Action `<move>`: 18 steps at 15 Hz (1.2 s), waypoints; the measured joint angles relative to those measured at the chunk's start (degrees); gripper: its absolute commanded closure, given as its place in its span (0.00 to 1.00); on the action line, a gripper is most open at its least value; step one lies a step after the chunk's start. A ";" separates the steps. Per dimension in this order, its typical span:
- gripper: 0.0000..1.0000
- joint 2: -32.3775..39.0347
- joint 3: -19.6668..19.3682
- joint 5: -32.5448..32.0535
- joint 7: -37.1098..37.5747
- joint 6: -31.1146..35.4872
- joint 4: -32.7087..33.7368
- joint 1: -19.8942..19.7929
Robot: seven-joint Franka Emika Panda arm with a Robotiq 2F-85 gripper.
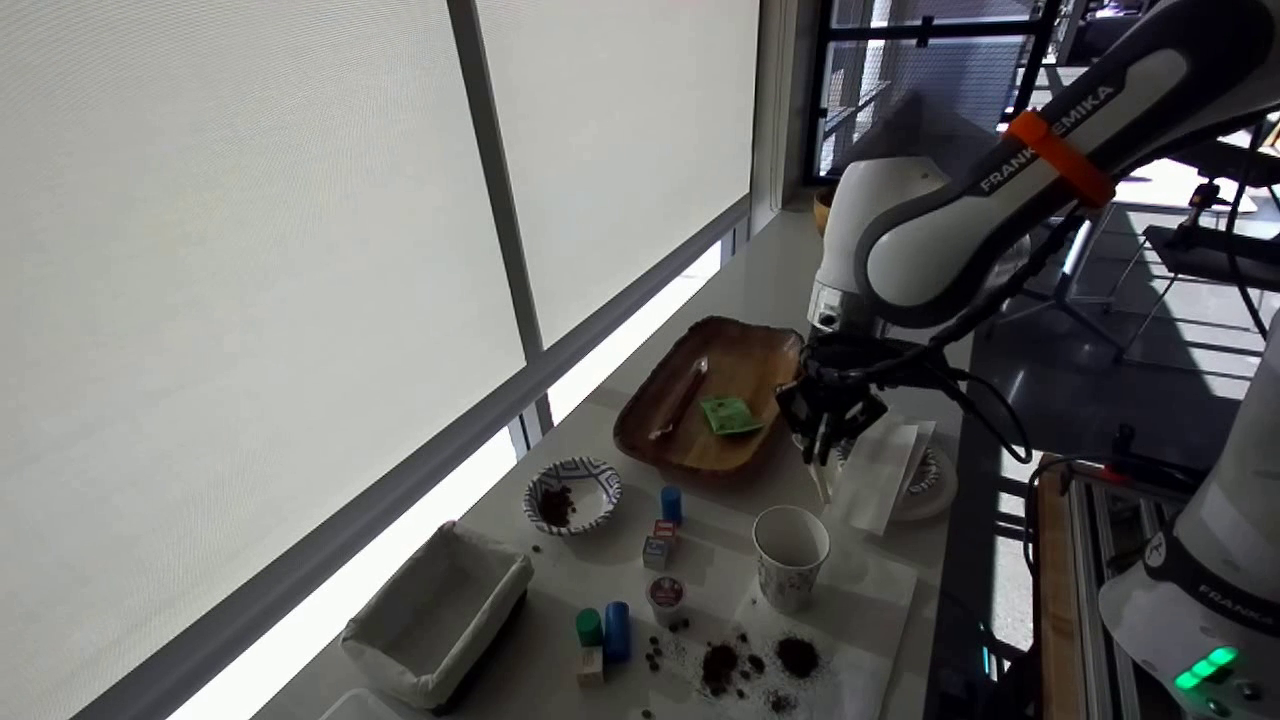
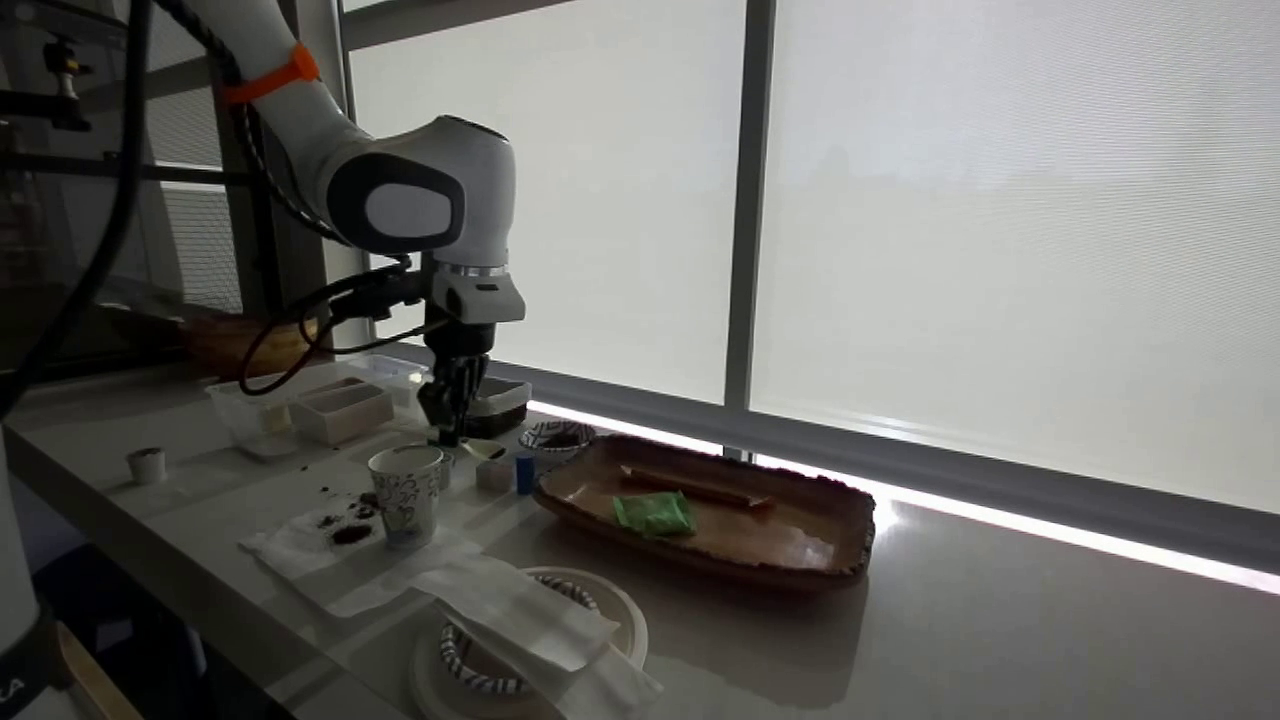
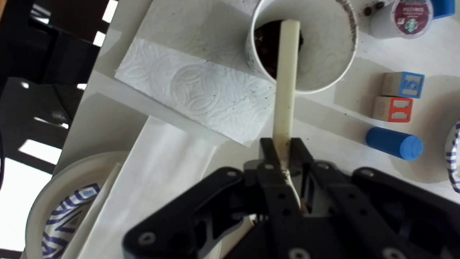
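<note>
- One gripper [image 3: 282, 144], fingers clamped on one pale spoon [image 3: 286, 79]; the spoon's handle sticks out past the fingertips.
- One cup [image 1: 790, 565], upright on one towel [image 3: 196, 86], something dark inside; in the wrist view the handle crosses its mouth, though I cannot tell whether they touch.
- Two larger heaps of dark grounds [image 1: 797, 656] near the cup, specks scattered around.
- One plate [image 3: 36, 212] with one patterned bowl [image 3: 63, 226] on it, partly covered by white napkin [image 3: 151, 172]; one or two sheets, I cannot tell.
- Two cubes [image 3: 404, 84], blue-faced and red-faced, side by side; near them one blue cylinder [image 3: 388, 142] and one pod [image 1: 666, 598].
- Close together: a third cube [image 1: 590, 668], one green cylinder [image 1: 589, 627], a second blue cylinder [image 1: 617, 635].
- A second patterned bowl [image 1: 597, 492], dark pieces [image 1: 557, 505] inside.
- One tray [image 2: 790, 548] holding one green packet [image 2: 655, 513] and one brown stick [image 2: 690, 486].
- One basket [image 1: 440, 605], lined in white.
- One clear tub [image 2: 262, 432], one pinkish box [image 2: 348, 416], one small white cup [image 2: 147, 466], one wooden bowl [image 2: 230, 345].
</note>
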 measured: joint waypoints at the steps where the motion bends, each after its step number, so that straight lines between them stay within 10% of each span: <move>1: 0.96 0.28 0.48 -3.80 0.85 0.00 -0.11 -0.17; 6: 0.96 1.79 2.49 -17.31 0.76 0.47 -0.18 0.18; 18: 0.96 14.65 2.60 -24.88 -2.17 14.39 -0.59 1.93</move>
